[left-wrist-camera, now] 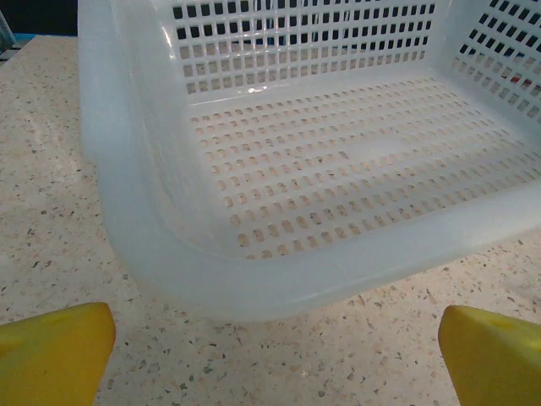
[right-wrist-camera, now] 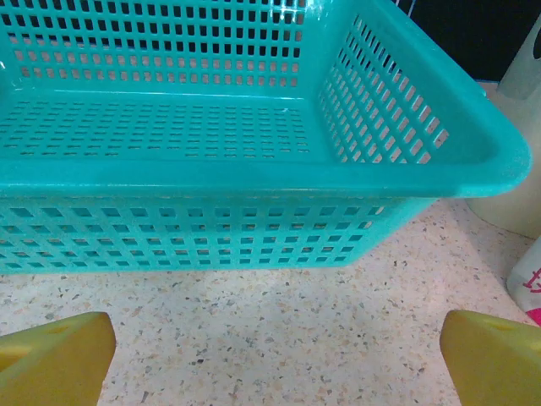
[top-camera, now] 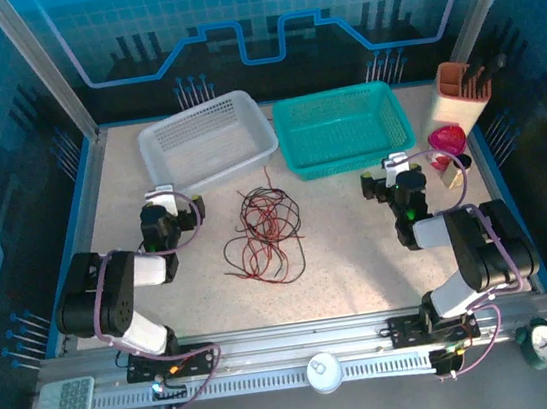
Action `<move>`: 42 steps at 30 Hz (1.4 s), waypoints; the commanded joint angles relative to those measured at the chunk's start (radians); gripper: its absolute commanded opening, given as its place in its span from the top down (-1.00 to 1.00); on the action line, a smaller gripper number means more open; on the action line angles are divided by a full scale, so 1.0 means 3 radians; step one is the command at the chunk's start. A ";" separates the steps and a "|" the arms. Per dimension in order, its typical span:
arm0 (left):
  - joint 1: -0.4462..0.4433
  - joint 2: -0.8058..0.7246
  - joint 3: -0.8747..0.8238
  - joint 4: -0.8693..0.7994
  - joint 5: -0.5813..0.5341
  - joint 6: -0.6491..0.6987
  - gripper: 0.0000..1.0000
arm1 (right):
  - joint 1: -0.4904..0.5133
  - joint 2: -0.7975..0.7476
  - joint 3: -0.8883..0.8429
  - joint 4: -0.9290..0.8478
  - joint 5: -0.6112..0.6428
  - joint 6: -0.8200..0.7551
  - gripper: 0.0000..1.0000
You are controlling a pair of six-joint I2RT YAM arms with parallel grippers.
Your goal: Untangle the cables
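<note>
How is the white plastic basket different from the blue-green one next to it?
The white slotted plastic basket is pale and a bit see-through; the teal slotted plastic basket is bright and solid-coloured. The white one sits on the left, turned at a slant; the teal one sits on the right and straighter. Both are empty, rectangular and full of little holes.

Bright, even overhead light washes the speckled table [top-camera: 361,253] in the top view, leaving a paler patch near its middle and short, soft shadows beside the arms. The blue enclosure walls [top-camera: 4,149] fall dim toward the corners. In the wrist views, small glints sit on the far wall of the white basket [left-wrist-camera: 127,211] and the rim of the teal basket [right-wrist-camera: 473,144]. Both baskets are sharp, while the yellow fingertips [left-wrist-camera: 51,351] at the bottom corners look slightly soft.
</note>
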 commanded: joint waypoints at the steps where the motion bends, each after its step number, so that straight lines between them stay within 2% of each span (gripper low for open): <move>1: 0.0032 -0.0014 0.0044 0.0032 0.0058 -0.0008 -0.98 | 0.0020 0.0028 0.0023 0.0084 -0.0025 -0.0003 -0.99; 36: 0.0037 -0.0013 0.0054 0.0008 0.0066 -0.0013 -0.98 | 0.0015 0.0026 0.0024 0.0081 -0.0026 -0.0003 -0.99; 42: 0.0052 -0.0017 0.0055 0.0000 0.0097 -0.0018 -0.98 | -0.0051 0.0011 0.0028 0.0049 -0.0174 0.0032 -0.99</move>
